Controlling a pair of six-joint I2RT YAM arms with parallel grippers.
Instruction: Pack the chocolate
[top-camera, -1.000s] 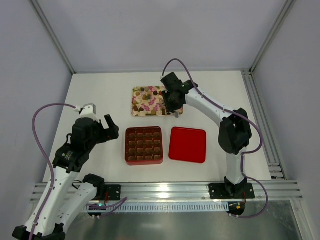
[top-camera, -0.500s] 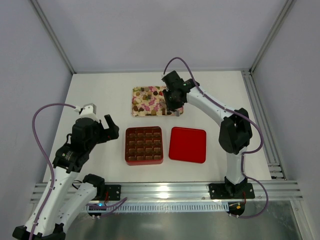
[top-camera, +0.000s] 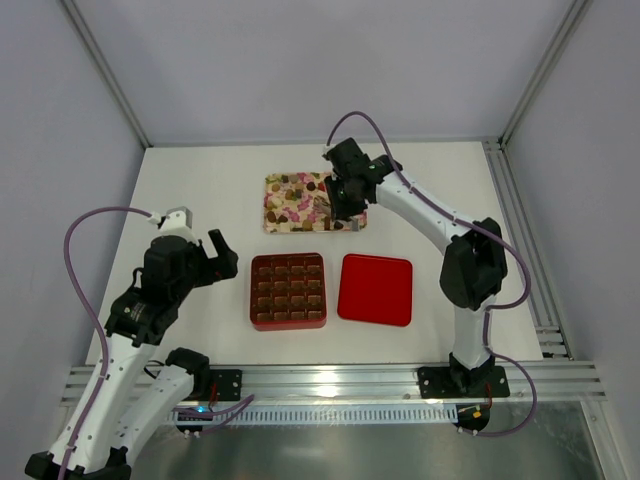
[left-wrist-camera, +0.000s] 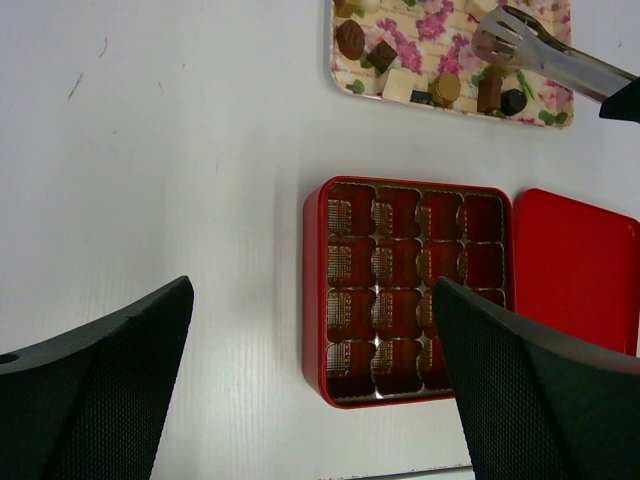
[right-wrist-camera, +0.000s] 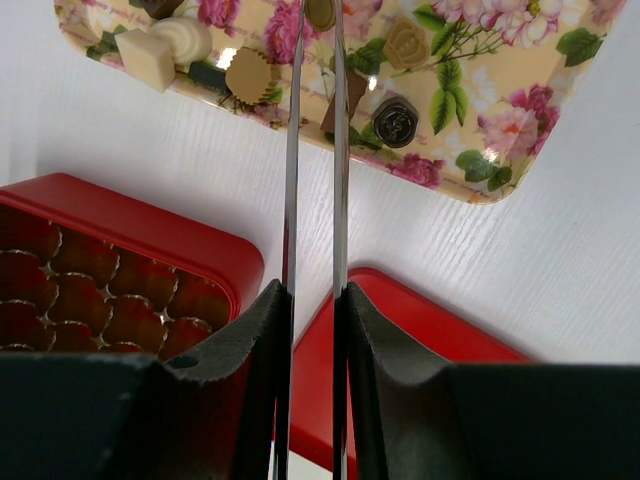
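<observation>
The right jaws stand nearly closed, pinching the two thin metal blades of a pair of tongs (right-wrist-camera: 292, 150) between their black pads (right-wrist-camera: 258, 340). The blades run close together, with only a narrow gap, out over the red lid (top-camera: 375, 290) and on above the floral tray (right-wrist-camera: 480, 90). The chocolate (right-wrist-camera: 250, 75) lies loose on that tray: a tan fluted piece, a whitish cube and a round whitish piece to the left of the blades, and a dark round one to the right. A brown bar lies just beside the right blade. At the top edge of the right wrist view a small piece shows between the blades, but whether the tongs grip it cannot be told.

The left jaws are spread as wide as they go and hold nothing. They hang above the bare bench (left-wrist-camera: 200, 150) just to the left of the red box (left-wrist-camera: 315, 300), whose brown gridded insert (left-wrist-camera: 400, 290) faces up. The tray of chocolate is well beyond them, on the far side of the box.

The right arm (top-camera: 420, 215) reaches from its base at the near edge across to the far tray, wrist angled down and inward. The left arm (top-camera: 150, 290) is bent and raised, its wrist turned toward the box.
</observation>
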